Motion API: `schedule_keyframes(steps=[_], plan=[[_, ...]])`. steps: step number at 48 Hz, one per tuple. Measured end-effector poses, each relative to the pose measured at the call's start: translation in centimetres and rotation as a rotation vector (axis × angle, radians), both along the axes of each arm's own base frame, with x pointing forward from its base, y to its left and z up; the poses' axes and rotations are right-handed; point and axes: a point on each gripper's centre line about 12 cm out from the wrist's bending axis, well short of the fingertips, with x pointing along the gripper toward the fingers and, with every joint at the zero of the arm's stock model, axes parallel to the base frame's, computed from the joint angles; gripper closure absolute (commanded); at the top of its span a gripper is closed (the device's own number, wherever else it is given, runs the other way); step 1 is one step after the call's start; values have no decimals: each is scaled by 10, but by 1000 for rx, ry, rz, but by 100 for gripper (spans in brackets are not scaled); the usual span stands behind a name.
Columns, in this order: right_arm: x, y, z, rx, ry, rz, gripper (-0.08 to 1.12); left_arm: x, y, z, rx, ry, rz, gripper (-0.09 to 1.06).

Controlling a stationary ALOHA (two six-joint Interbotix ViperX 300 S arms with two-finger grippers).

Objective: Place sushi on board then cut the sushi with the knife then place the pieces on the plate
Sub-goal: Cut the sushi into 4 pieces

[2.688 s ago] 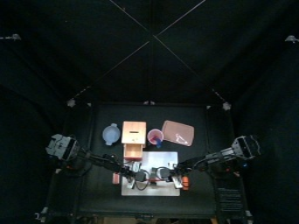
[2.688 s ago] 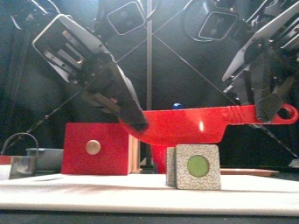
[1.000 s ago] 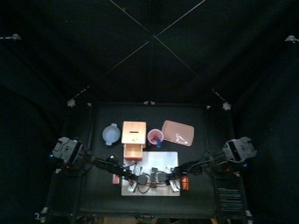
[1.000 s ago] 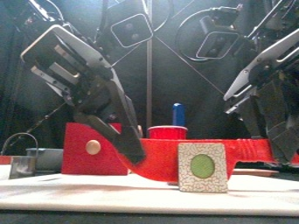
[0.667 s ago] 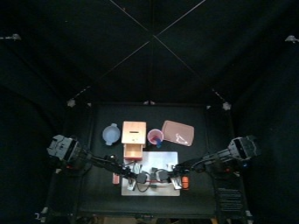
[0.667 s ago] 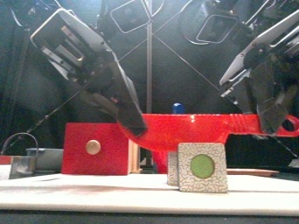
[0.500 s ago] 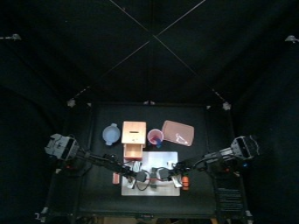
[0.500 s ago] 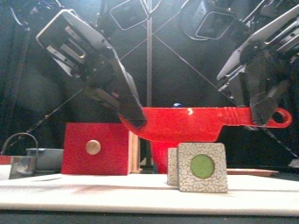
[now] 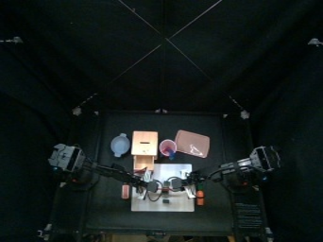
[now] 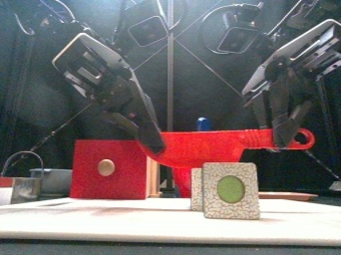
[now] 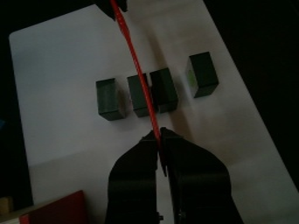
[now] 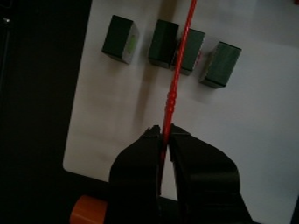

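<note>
Both grippers hold a red toy knife level above the white cutting board. My left gripper is shut on the blade end, and my right gripper is shut on the handle end with its ring. Several dark green sushi blocks stand in a row on the board, one block a little apart from the rest. In the right wrist view the knife runs across the row between two blocks. In the front view one piece with a green centre stands under the knife.
Behind the board are the wooden box with a red drawer front, a red cup holding a blue knife, the pink tray at the back right and the blue-grey bowl at the back left.
One second ago the knife was already up above the sushi pieces. Both grippers have since kept it at about the same height, and it now hangs above the pieces.
</note>
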Motion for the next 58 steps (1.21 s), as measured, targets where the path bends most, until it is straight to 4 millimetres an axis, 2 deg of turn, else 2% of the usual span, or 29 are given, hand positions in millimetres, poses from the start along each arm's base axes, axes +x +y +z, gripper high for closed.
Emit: schedule_keyframes(steps=[39,46,58], plan=[[2,3,-8,30,30,-21,67,-2,-2,-5,-14,15,8,62],[3,3,-12,29,36,-25,67,-1,-3,-12,-11,30,6,62],[7,7,-32,30,66,-37,67,-1,-7,-31,-18,74,11,62]])
